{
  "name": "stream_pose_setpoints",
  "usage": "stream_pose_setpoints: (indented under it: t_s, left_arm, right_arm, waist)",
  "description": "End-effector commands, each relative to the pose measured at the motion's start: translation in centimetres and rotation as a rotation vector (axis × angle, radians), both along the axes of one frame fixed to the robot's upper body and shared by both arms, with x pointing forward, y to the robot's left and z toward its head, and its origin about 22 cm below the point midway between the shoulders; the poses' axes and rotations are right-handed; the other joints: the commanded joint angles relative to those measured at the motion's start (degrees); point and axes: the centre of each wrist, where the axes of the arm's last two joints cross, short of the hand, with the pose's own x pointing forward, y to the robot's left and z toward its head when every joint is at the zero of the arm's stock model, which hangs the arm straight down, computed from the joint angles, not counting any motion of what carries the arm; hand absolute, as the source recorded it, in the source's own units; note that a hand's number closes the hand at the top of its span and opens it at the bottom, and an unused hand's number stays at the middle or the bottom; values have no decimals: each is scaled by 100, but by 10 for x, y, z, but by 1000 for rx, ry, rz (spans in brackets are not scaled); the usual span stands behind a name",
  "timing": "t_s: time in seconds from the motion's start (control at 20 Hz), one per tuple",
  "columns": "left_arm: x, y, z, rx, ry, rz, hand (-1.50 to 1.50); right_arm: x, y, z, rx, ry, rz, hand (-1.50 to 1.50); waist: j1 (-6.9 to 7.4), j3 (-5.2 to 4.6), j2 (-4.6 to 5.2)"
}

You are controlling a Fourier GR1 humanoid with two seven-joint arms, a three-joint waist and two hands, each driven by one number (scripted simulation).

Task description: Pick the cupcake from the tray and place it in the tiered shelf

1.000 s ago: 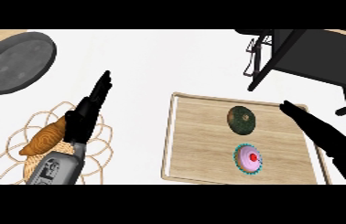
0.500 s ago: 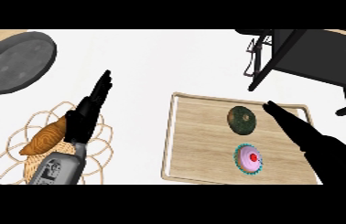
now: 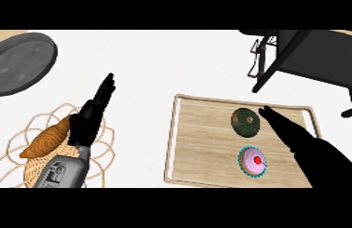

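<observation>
Right hand (image 3: 302, 141) first: it comes in from the lower right of the frame over the wooden tray (image 3: 203, 143), fingers straight and stretched toward the upper left, holding nothing. I see its fingertips just right of a dark round item (image 3: 245, 121) in the tray's upper half; I can't tell whether they touch it. From there I'll run through the scene by size.

Biggest is the white counter (image 3: 172, 64), filling most of the frame. At the upper right stands the black tiered shelf (image 3: 313, 55), its thin legs reaching down toward the tray's top edge. On the tray's lower right part sits the cupcake (image 3: 253, 161), pink frosting with a red dot on top and a teal wrapper, upright, just left of my right hand's palm and not held.

At the upper left I see a grey round plate (image 3: 24, 62), cut off by the frame's edge. Below it, at the lower left, a woven wire basket (image 3: 21, 166) holds a brown croissant (image 3: 48, 139). My left hand (image 3: 93, 115) shows over that basket's right side, open, fingers straight and pointing to the top of the frame, resting with nothing in it.
</observation>
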Motion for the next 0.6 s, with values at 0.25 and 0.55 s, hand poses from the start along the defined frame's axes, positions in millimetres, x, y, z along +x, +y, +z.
stream_pose_setpoints:
  t_s: [0.25, 0.55]
  left_arm:
    - [1, -11, 5, -4, 0, -7, 0]
    - [6, -18, 6, -20, -5, -16, 0]
  right_arm:
    - [7, 1, -18, -103, 53, -46, -150]
    - [6, 11, -28, -118, 64, -29, -150]
  waist:
    - [-3, 1, -2]
    - [-16, 1, 0]
